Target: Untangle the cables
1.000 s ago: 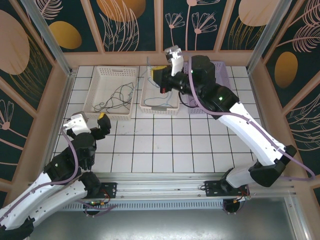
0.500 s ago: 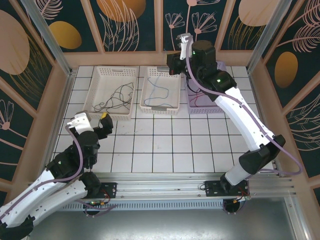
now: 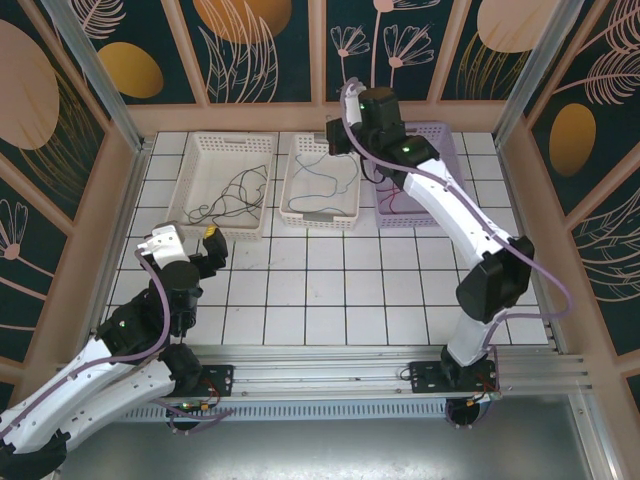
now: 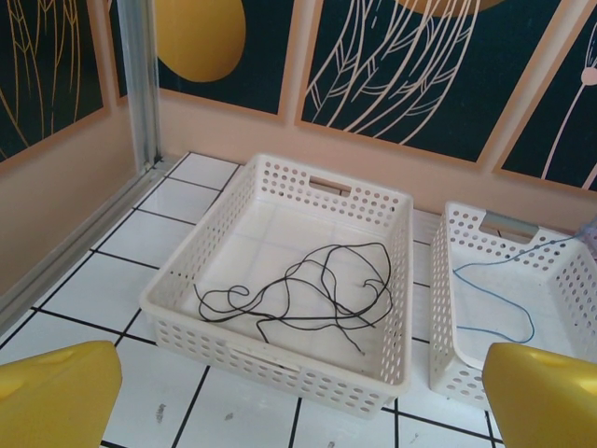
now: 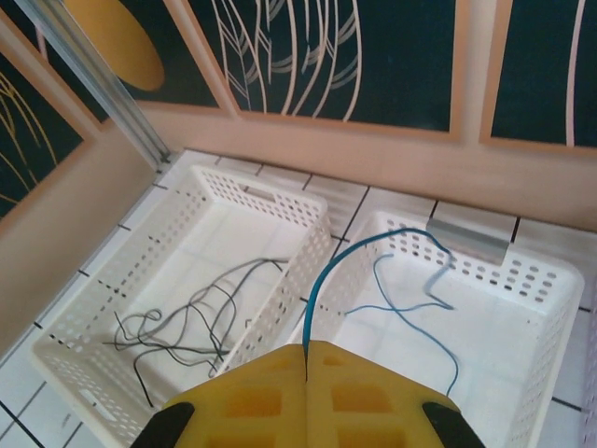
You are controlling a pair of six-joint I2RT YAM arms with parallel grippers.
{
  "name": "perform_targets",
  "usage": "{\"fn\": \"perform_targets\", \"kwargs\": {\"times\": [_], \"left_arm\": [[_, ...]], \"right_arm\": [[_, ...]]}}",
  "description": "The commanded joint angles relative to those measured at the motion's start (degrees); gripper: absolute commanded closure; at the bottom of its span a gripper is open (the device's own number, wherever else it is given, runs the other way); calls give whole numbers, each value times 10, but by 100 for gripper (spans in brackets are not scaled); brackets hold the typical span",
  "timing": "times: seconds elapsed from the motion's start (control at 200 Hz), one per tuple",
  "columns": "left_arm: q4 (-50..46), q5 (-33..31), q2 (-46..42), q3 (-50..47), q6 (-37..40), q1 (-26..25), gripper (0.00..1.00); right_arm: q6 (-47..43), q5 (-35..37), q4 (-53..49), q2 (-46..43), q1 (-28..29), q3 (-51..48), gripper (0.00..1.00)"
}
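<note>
The right fingers [image 5: 304,355] are clamped together on the blue cable [image 5: 322,273], whose rest lies looped in the middle basket [image 5: 522,275]. The black cable [image 4: 312,280] lies in the left basket [image 4: 280,369]. The left fingers [image 3: 205,240] are spread wide, gripping nothing, above the counter [image 3: 330,290].

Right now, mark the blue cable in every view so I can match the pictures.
Top external: blue cable in the middle basket, upper centre.
Left wrist: blue cable at the right edge, in the partly cut-off basket.
Right wrist: blue cable at centre, rising from the shut right gripper into the right-hand basket.
Shared landmark: the basket holding the black cable, directly left of it in all three.
</note>
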Motion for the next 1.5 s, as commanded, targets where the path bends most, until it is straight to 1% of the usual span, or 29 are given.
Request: {"fn": "perform_targets", "kwargs": {"times": [0.0, 0.08, 0.34, 0.45, 0.596, 0.761, 0.876, 0.981, 1.056, 1.176, 1.251, 1.491], "left_arm": [[-3, -5, 3, -6, 10, 2, 1], [-4, -4, 3, -6, 10, 2, 1], [-3, -2, 6, -6, 12, 2, 2], [-3, -1, 6, -6, 12, 2, 1], [-4, -1, 5, -6, 12, 3, 2], [-2, 2, 8, -6, 13, 2, 2], [-3, 4, 13, -6, 14, 2, 1], [-3, 4, 15, -6, 16, 2, 2], [-3, 4, 15, -6, 15, 2, 2], [-3, 5, 16, -6, 16, 3, 2], [-2, 6, 17, -6, 15, 2, 1], [-4, 7, 17, -6, 15, 3, 1]], "right_arm": [[-6, 15, 20, 31, -2, 7, 100], [-9, 23, 24, 59, -2, 11, 100], [-2, 12, 39, 152, -2, 19, 100], [8, 1, 57, 174, -2, 7, 100], [21, 6, 61, 205, -2, -5, 100], [32, 9, 33, 245, -2, 10, 100], [30, 15, 23, 254, 4, 13, 100], [30, 24, 1, 267, 9, 26, 92], [27, 28, -7, 270, 12, 31, 83], [26, 30, -8, 253, 17, 31, 73], [26, 34, -8, 237, 20, 30, 65], [21, 50, -25, 207, 25, 32, 53]]}}
